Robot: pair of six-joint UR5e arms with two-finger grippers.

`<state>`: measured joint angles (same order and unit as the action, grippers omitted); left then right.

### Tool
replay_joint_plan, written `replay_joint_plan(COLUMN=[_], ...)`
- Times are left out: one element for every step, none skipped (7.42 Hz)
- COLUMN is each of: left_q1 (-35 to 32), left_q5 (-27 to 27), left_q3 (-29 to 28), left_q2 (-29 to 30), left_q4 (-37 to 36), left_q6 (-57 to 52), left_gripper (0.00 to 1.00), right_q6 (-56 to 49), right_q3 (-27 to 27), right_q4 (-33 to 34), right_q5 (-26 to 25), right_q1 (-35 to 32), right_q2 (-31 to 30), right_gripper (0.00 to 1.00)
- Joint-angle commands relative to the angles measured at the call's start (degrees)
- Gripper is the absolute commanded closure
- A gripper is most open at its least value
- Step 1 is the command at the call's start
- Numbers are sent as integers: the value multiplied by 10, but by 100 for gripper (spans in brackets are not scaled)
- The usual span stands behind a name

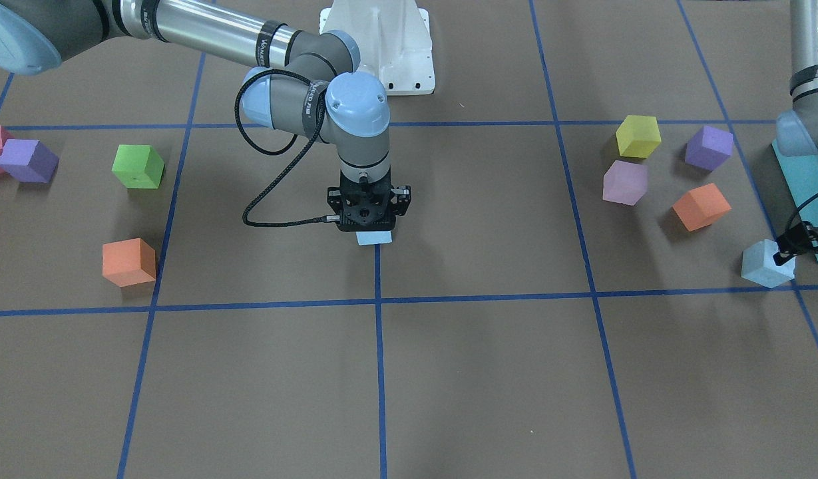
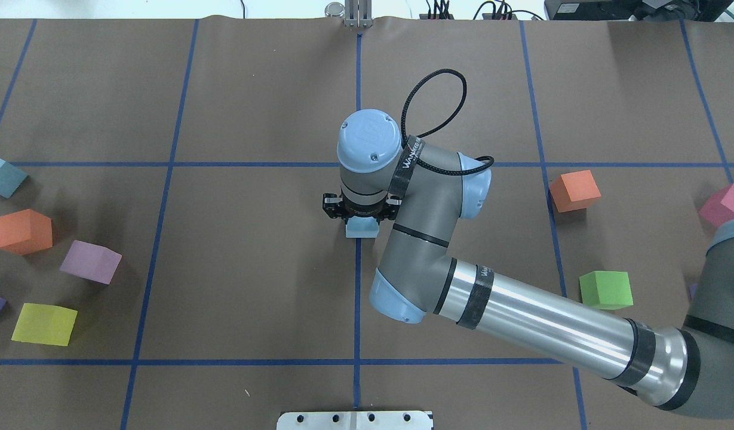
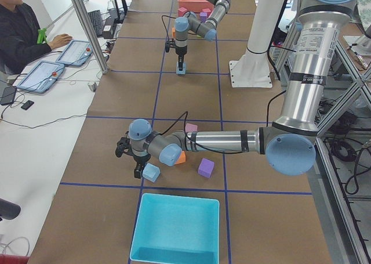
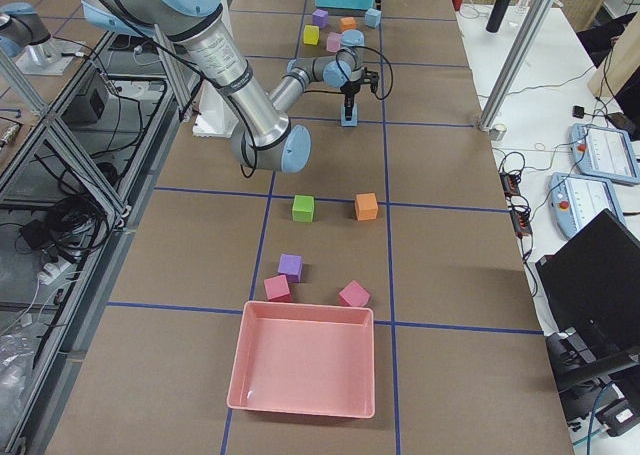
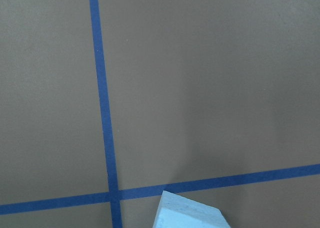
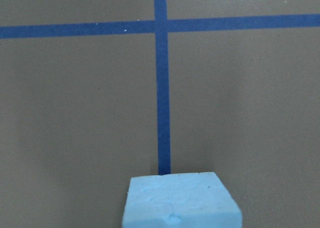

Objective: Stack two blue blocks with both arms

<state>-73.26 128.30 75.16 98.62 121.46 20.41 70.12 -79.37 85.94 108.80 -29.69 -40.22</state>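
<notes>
1. Your first risk is at the centre blue block (image 1: pixel 374 237). It sits on the tabletop (image 1: pixel 488 372) straight out in front of the white base mount (image 1: pixel 389 46), on the tape line (image 1: pixel 380 346) that runs from it; the right gripper (image 1: pixel 373 225) stands directly over it and its body hides the fingers, so you cannot tell whether they are clamped on the foam or only around it; if 1 finger drags on a face during a lift, the light cube could twist off its spot.
2. The outer blue block (image 1: pixel 767 265) lies far out to the robot's left of the base mount and looks tipped rather than flat; the left gripper (image 1: pixel 788 251) is above it, with the fingers wide apart and not holding it; a hold on a corner could let the cube turn or slip out during a carry.
3. Stacking brings the 2 grippers to 1 spot in front of the base mount; if the right arm (image 1: pixel 202 33) is not clear when the left arm (image 1: pixel 811 60) comes in, the wrists could collide, or the carried cube could knock the lower 1 away.
4. A skewed cube set on foam may slide off; square it first.
5. Right arm pose: stretched long toward the front of the base mount, wrist vertical, fingers pointing straight down.
6. Left arm pose: forearm low and nearly level over the tabletop, wrist bent down at its block.
</notes>
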Motion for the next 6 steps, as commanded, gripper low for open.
replay_joint_plan(left_q1=[21, 22, 31, 31, 32, 37], left_q5=[-10, -10, -11, -11, -16, -30], left_q3=[-3, -9, -11, -16, -24, -33], left_q2=[1, 1, 0, 0, 4, 6], left_q4=[0, 0, 0, 0, 0, -1], left_q6=[0, -3, -6, -10, -16, -42], left_gripper=[2, 2, 2, 2, 2, 2], right_q6=[-31, -44, -77, -96, -100, -103], right_q3=[-3, -24, -59, -95, -109, -122], right_q4=[6, 27, 76, 120, 124, 124], right_q5=[38, 75, 86, 88, 102, 112], right_q1=[-36, -69, -88, -99, -111, -120], right_q2=[10, 5, 1, -6, -16, -28], right_gripper=[0, 0, 0, 0, 0, 0])
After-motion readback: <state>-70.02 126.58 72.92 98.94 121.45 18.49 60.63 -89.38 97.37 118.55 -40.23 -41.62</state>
